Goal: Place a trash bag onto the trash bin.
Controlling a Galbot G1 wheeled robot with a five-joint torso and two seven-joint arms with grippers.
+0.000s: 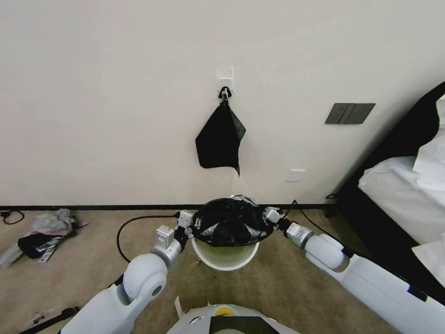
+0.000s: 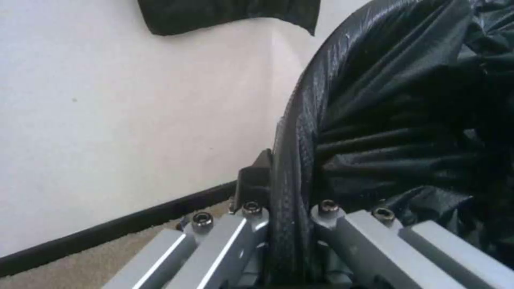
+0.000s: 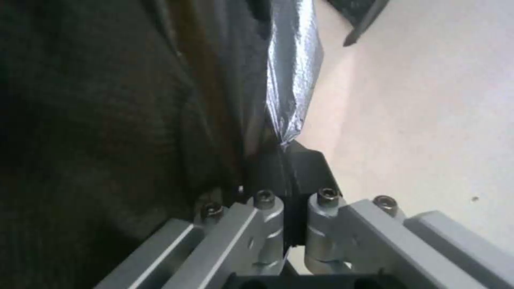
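the trash bin (image 1: 225,257) stands on the carpet (image 1: 287,287) close to the wall, at 12 o'clock from the robot's base. the trash bag (image 1: 230,220) sits over its mouth as a crumpled, glossy black mound, stretched between the two arms, with the bin's cream wall still bare below the film on the near side.

the left gripper (image 1: 191,222) is at the bag's 9 o'clock edge and is clamped on a bunched fold of the film; in the left wrist view that fold (image 2: 289,188) runs straight down between the closed fingers. the right gripper (image 1: 271,217) is at the 3 o'clock edge, likewise pinched tight on the film, and the right wrist view shows a silvery pleat (image 3: 292,92) rising out of its narrow jaws.

the step in hand looks like spreading the bag's mouth and drawing it down over the rolled rim. to do that well, both arms should keep even outward tension at 3 and 9 o'clock so the opening stays wider than the rim, then lower together so neither side slips off. whether the far edge at 12 o'clock has caught the rim is hidden by the mound. the film is thin, so a hard pull risks tearing or tipping the light bin; a slow, level descent is safer.

a matte black bag bundle (image 1: 219,139) hangs from a wall hook at 12 o'clock above the bin.
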